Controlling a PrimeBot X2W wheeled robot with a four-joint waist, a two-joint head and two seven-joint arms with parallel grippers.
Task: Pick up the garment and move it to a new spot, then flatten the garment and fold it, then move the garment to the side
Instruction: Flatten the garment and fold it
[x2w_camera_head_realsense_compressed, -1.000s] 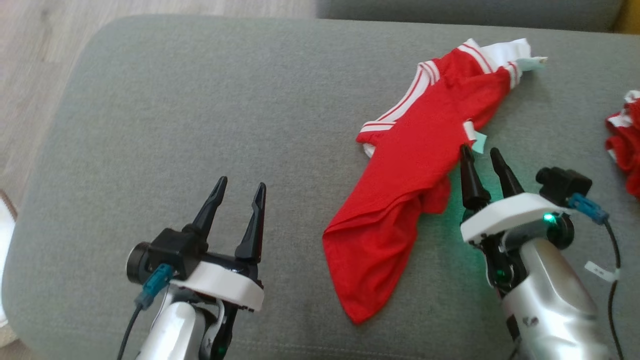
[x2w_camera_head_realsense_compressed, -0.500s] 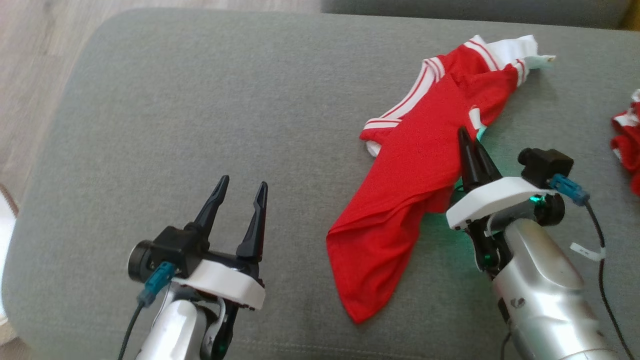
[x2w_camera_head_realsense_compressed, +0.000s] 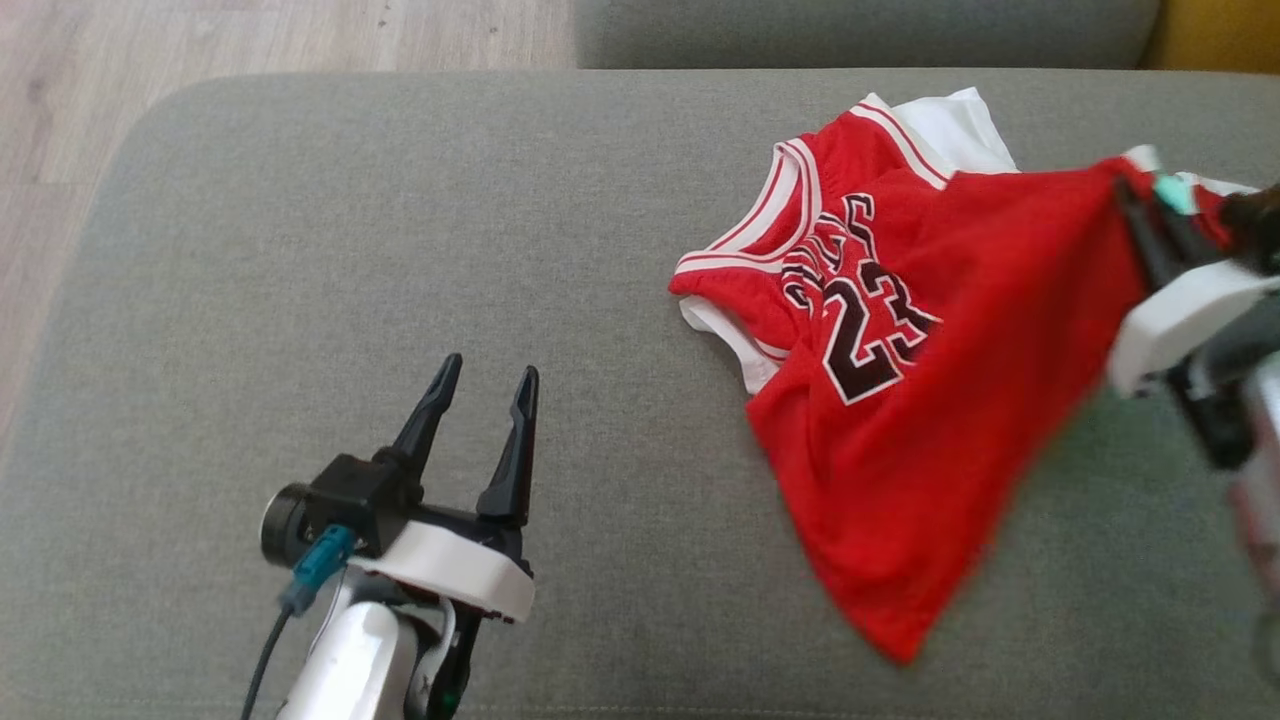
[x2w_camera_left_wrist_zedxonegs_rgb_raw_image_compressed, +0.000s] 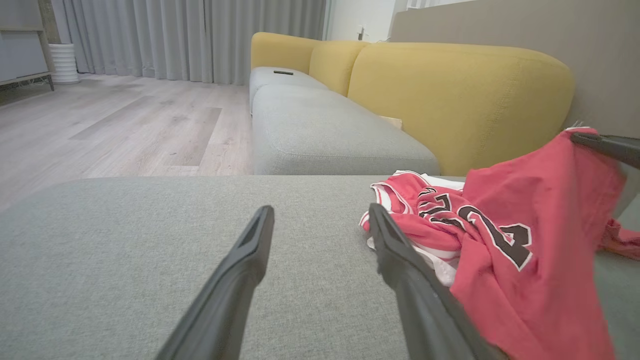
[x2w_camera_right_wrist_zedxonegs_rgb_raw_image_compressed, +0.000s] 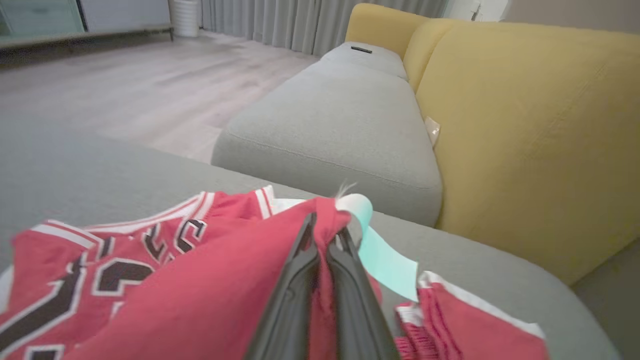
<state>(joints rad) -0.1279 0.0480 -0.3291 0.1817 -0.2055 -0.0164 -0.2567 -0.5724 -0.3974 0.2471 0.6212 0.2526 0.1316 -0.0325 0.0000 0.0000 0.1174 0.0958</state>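
Fingers (x2w_camera_right_wrist_zedxonegs_rgb_raw_image_compressed: 300, 280) of the right gripper (x2w_camera_right_wrist_zedxonegs_rgb_raw_image_compressed: 322, 230) clench the garment (x2w_camera_head_realsense_compressed: 900, 400); lift its right edge clear of the cushion (x2w_camera_head_realsense_compressed: 400, 200). Left gripper (x2w_camera_head_realsense_compressed: 489, 368) gapes empty.

The jersey (x2w_camera_head_realsense_compressed: 900, 400) is red and sleeveless, with white and red striped trim at the neck and armholes and a black 23 with white outline under black letters. Its neck end lies on the grey cushion (x2w_camera_head_realsense_compressed: 400, 250), right of the middle. Its far right edge, with a pale green tag (x2w_camera_right_wrist_zedxonegs_rgb_raw_image_compressed: 387, 262), is raised and stretched, pinched in the right gripper (x2w_camera_right_wrist_zedxonegs_rgb_raw_image_compressed: 325, 231).
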